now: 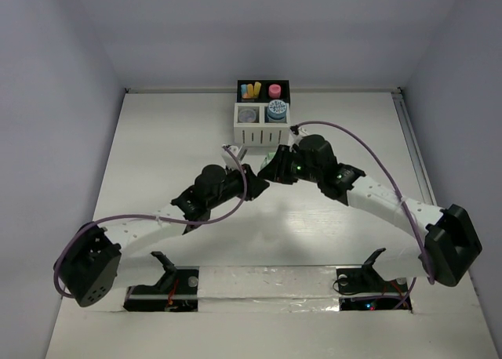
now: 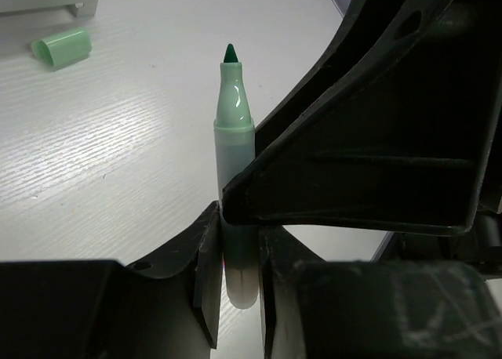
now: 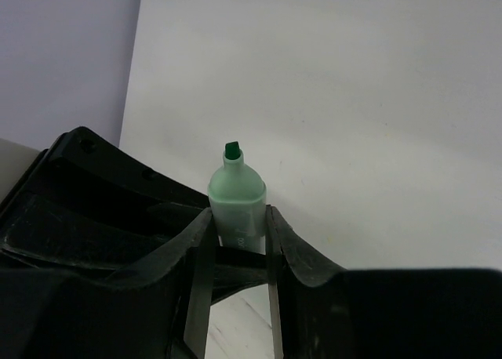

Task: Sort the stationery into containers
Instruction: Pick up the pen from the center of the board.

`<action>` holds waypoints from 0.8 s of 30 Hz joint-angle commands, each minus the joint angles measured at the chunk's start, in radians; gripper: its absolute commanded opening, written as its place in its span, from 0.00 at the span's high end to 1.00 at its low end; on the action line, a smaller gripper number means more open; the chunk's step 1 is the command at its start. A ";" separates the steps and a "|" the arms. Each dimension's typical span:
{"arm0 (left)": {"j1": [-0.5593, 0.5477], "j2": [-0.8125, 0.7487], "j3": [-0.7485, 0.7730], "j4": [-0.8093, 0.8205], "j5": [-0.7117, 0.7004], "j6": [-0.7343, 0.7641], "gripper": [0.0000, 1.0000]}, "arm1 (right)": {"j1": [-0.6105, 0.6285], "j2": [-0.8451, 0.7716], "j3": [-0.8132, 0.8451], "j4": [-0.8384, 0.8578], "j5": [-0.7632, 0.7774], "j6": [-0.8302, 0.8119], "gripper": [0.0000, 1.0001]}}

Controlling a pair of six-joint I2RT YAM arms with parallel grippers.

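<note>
From where I stand, the two arms meet over the middle of the white table (image 1: 157,147), and wide stretches of tabletop lie to either side of them, out to the pale walls (image 1: 55,100) that box it in on the left, right and far sides. One green highlighter (image 2: 234,132), uncapped, with its dark tip pointing away from both wrists, is caught between them. The left gripper (image 2: 239,257) is clamped on its barrel near the blunt end, and the right gripper (image 3: 235,237) is opening around the same barrel just below the shoulder, its black body touching the left one. One green cap (image 2: 61,47) lies loose on the table, near the foot of the organiser (image 1: 252,133), which sits at the far edge against the back wall. Its four bins hold a few yellow and orange stubs (image 1: 249,88), whose number I cannot count, one pink stub (image 1: 274,90), one grey roll (image 1: 249,114) and one blue-white roll (image 1: 276,110).
</note>
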State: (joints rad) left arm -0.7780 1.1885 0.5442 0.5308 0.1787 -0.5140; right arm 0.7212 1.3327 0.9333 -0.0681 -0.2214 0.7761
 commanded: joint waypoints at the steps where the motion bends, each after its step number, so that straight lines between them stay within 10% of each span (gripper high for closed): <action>1: -0.001 -0.062 0.020 0.032 -0.002 0.038 1.00 | 0.007 -0.046 0.009 0.022 0.013 -0.007 0.70; 5: -0.001 -0.098 -0.013 -0.002 -0.056 0.063 1.00 | 0.007 -0.081 0.044 -0.048 0.071 -0.096 0.49; 18: 0.103 -0.185 -0.085 0.014 -0.042 0.072 1.00 | -0.126 0.018 0.035 -0.029 0.215 -0.230 0.47; 24: 0.103 -0.245 -0.145 0.032 -0.077 0.081 1.00 | -0.144 0.209 0.054 0.137 0.353 -0.233 0.30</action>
State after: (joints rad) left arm -0.6777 0.9829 0.4278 0.5083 0.1284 -0.4545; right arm 0.5850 1.4998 0.9424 -0.0677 0.0303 0.5678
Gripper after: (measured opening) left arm 0.143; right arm 0.682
